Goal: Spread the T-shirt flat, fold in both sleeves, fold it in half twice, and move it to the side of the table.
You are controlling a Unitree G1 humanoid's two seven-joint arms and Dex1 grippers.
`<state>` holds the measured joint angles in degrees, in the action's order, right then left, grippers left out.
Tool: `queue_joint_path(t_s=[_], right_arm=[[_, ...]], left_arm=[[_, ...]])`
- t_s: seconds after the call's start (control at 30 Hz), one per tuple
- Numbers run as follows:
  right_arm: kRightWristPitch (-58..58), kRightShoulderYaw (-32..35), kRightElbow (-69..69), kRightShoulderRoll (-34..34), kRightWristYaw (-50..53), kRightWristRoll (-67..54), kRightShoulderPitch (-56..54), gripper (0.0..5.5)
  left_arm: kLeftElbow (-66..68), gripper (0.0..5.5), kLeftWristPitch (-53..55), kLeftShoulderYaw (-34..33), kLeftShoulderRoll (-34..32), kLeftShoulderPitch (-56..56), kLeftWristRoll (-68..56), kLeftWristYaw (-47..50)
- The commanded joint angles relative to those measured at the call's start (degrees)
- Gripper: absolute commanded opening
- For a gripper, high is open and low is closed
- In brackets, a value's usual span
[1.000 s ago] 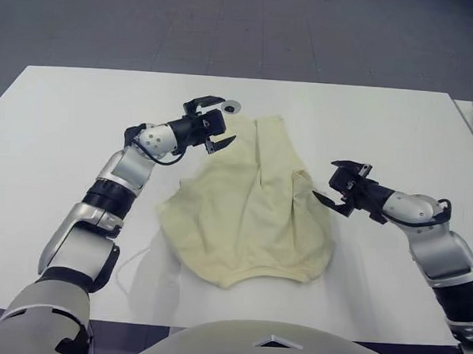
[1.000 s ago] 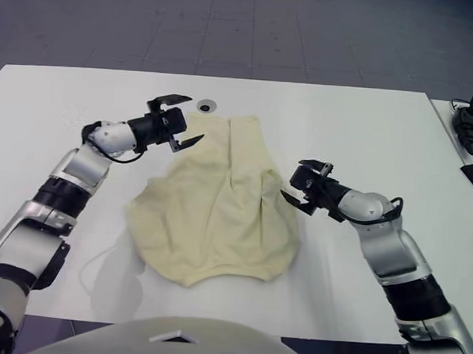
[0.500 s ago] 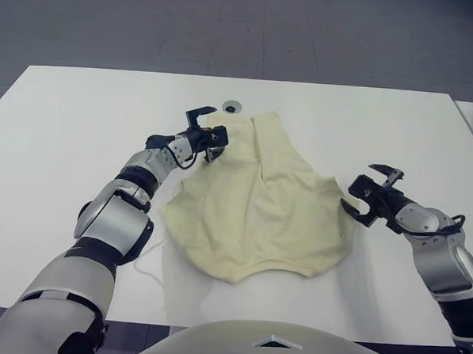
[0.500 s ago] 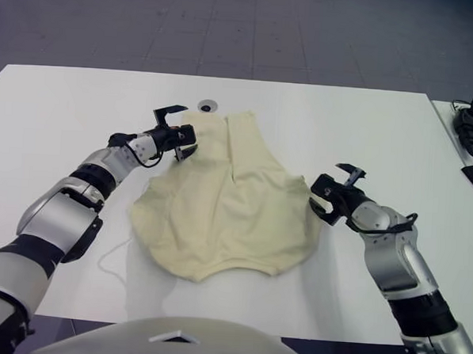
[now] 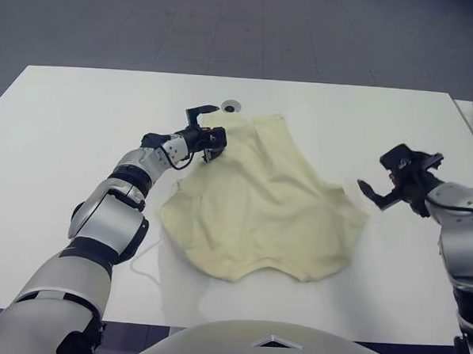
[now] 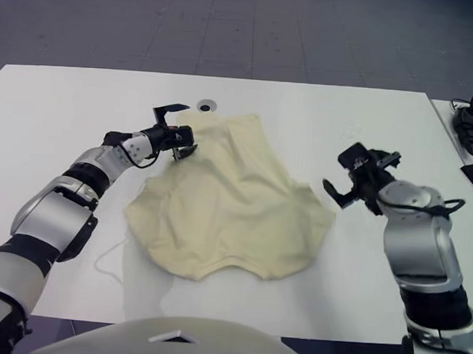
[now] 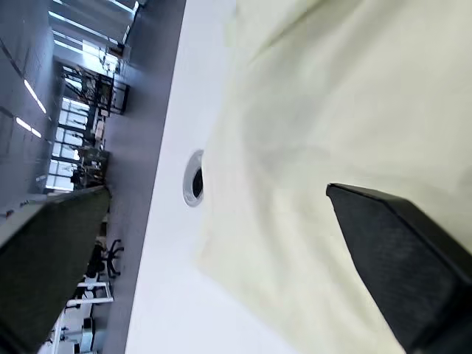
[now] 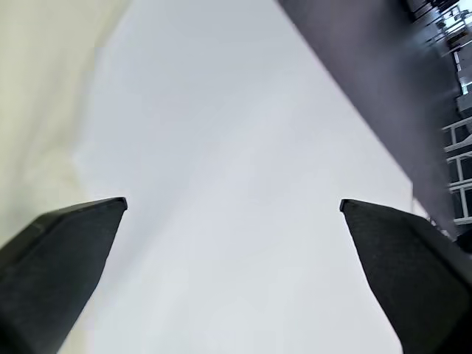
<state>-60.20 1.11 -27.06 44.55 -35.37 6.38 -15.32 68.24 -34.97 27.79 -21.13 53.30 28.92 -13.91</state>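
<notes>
A pale yellow T-shirt lies loosely spread and wrinkled in the middle of the white table. My left gripper hangs over the shirt's far left corner, its fingers open; in the left wrist view the cloth shows between the spread fingertips. My right gripper is open to the right of the shirt's right edge and apart from it, a little above the bare tabletop. The right wrist view has the shirt's edge off to one side of the wide-spread fingers.
A round hole sits in the table just beyond the shirt's far corner. A thin faint shadow falls by the shirt's near left edge. Dark gear rests on a surface past the table's right edge.
The right gripper has moved right, off the shirt, and the shirt's right side now lies spread farther right. The left gripper came down to the far left corner and stayed there.
</notes>
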Motion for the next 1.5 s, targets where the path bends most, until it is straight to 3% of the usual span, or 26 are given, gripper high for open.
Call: queue_joint_path(t_s=[0.03, 0.2, 0.37, 0.57, 0.7, 0.87, 1.13, 1.33, 1.43, 1.5], right_arm=[[12.2, -4.8, 13.8, -6.3, 1.6, -1.3, -14.8, 5.38], [37.8, -11.3, 50.9, -15.4, 2.8, 0.8, -24.2, 5.38], [51.3, -11.0, 71.4, -21.7, 5.7, 0.3, -31.4, 5.38], [59.5, -11.3, 86.6, -25.2, 10.2, 1.9, -36.7, 5.38], [63.1, -13.0, 94.8, -27.3, 13.8, 5.4, -38.9, 5.38], [62.8, -14.5, 100.9, -28.6, 18.5, 9.1, -39.3, 5.38], [54.2, -7.9, 103.2, -26.3, 27.7, 5.7, -39.7, 5.38], [57.2, -4.6, 102.3, -27.0, 25.4, 3.6, -40.0, 5.38], [64.4, 1.3, 92.4, -21.2, 20.4, -2.4, -40.2, 5.38], [63.3, 3.4, 82.1, -19.5, 17.9, -5.0, -34.9, 5.38]], left_arm=[[-10.7, 5.40, -3.5, -3.1, -3.0, -0.4, -3.3, -4.0], [-43.7, 5.40, 7.4, -5.6, -10.1, -19.8, -11.8, -17.7], [-71.8, 5.40, 21.1, -9.9, -17.5, -39.7, -17.1, -23.9], [-88.3, 5.40, 30.6, -14.4, -21.5, -52.1, -18.9, -27.6], [-92.1, 5.40, 33.7, -16.2, -23.6, -56.2, -19.0, -29.4], [-91.3, 5.40, 34.3, -16.4, -23.8, -54.6, -19.1, -30.9], [-87.8, 5.40, 33.2, -17.2, -24.5, -55.4, -19.3, -32.0], [-86.8, 5.40, 33.5, -16.2, -22.0, -55.1, -18.4, -30.1], [-88.0, 5.40, 32.2, -18.5, -20.6, -54.3, -18.9, -27.4], [-91.6, 5.40, 34.1, -22.1, -19.0, -55.3, -21.0, -24.8]])
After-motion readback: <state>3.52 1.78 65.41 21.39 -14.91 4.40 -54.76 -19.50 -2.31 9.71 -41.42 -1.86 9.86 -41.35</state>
